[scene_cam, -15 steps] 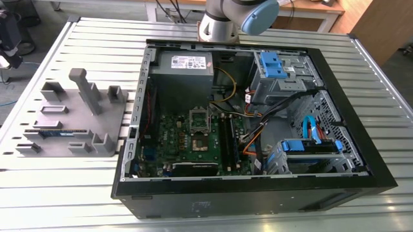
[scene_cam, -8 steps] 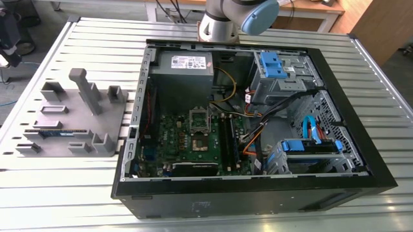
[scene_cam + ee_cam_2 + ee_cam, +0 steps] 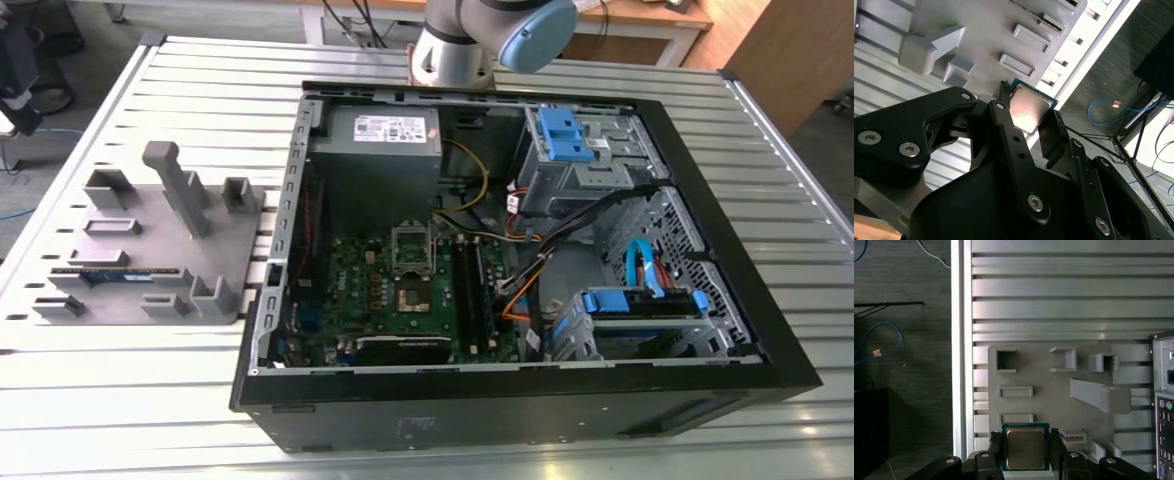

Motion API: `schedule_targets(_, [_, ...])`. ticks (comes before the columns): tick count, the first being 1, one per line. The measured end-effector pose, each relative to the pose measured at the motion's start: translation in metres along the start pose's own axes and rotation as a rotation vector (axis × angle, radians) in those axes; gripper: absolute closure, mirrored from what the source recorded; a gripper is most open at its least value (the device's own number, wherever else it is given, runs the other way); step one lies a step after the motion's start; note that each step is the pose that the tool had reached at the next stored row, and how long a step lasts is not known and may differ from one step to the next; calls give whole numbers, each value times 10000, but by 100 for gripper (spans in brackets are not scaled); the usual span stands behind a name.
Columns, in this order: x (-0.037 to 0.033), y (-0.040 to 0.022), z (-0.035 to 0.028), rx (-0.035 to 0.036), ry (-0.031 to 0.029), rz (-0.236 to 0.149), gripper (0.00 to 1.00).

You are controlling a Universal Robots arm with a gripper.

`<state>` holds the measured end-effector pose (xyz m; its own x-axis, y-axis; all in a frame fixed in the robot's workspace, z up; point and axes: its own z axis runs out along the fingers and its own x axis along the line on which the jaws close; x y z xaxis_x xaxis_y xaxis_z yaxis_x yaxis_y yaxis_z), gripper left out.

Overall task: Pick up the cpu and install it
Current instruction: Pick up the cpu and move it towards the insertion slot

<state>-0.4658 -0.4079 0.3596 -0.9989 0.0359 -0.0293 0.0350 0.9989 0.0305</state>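
The cpu (image 3: 1025, 447) is a small square chip with a shiny metal top and a thin green rim. My gripper (image 3: 1025, 451) is shut on it, one black finger (image 3: 995, 449) on each side. The second wrist view has the cpu (image 3: 1029, 106) at the tips of the gripper (image 3: 1029, 122), high over the grey fixture plate (image 3: 989, 30). In the first wrist view the plate (image 3: 1054, 390) lies below the chip. The exterior view has the arm (image 3: 481, 40) at the far edge, beyond the open computer case (image 3: 534, 400) with its green motherboard (image 3: 400, 300).
The grey fixture plate (image 3: 134, 250) lies at the exterior view's left of the case, with raised blocks, a tall post (image 3: 174, 185) and a memory stick (image 3: 114, 272). Cables and blue drive bays (image 3: 574, 135) crowd the case's right half. The case's rear panel (image 3: 1164, 405) is near the plate.
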Motion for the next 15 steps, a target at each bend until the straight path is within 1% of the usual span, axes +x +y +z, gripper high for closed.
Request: schedule_targets(15, [-2, 2, -67, 0, 0, 0, 53])
